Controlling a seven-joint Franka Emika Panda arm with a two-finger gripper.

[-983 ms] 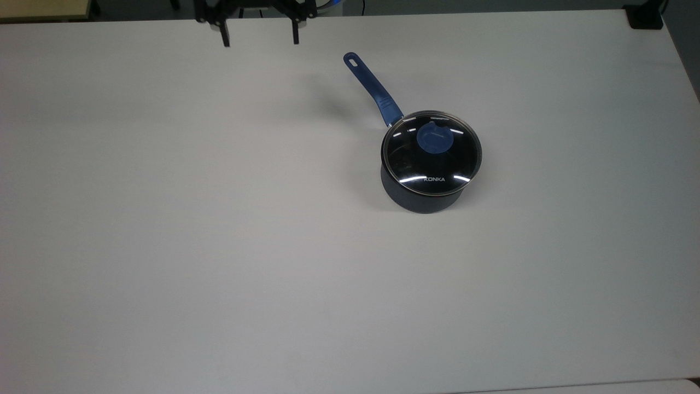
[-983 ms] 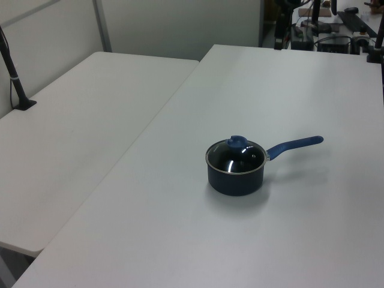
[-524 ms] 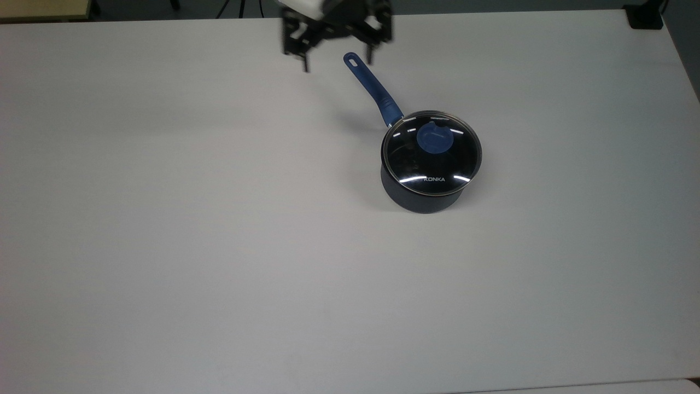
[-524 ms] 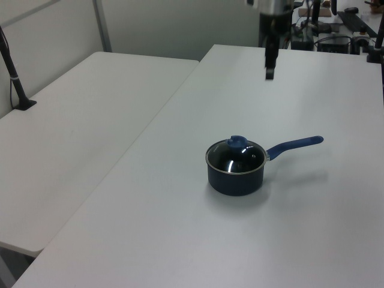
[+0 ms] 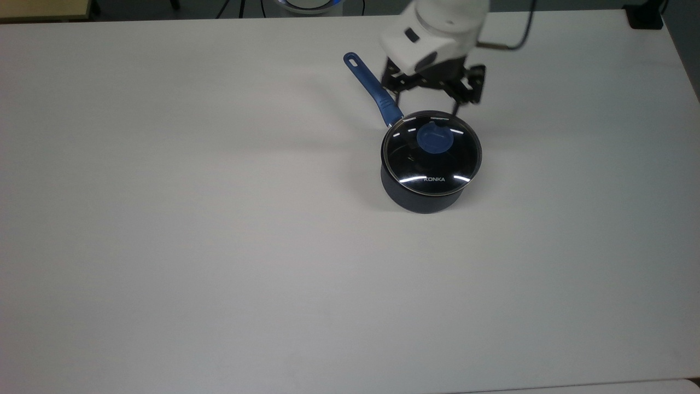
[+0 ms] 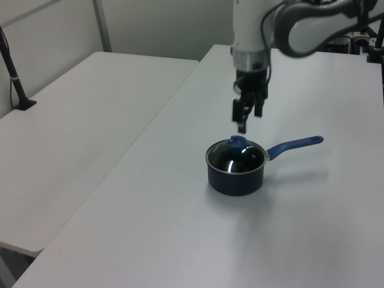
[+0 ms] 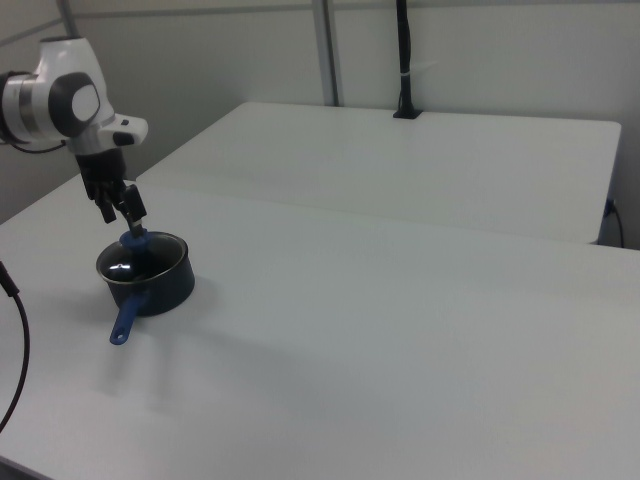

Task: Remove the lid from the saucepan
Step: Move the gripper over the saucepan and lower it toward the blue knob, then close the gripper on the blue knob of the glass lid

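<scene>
the gripper (image 5: 427,106) has swung in from the table's far edge and now hangs just above the blue knob (image 5: 434,138), fingers spread and empty. below it the lid (image 5: 432,153) still sits on the saucepan (image 5: 418,200) (descent comes next, probably).
</scene>
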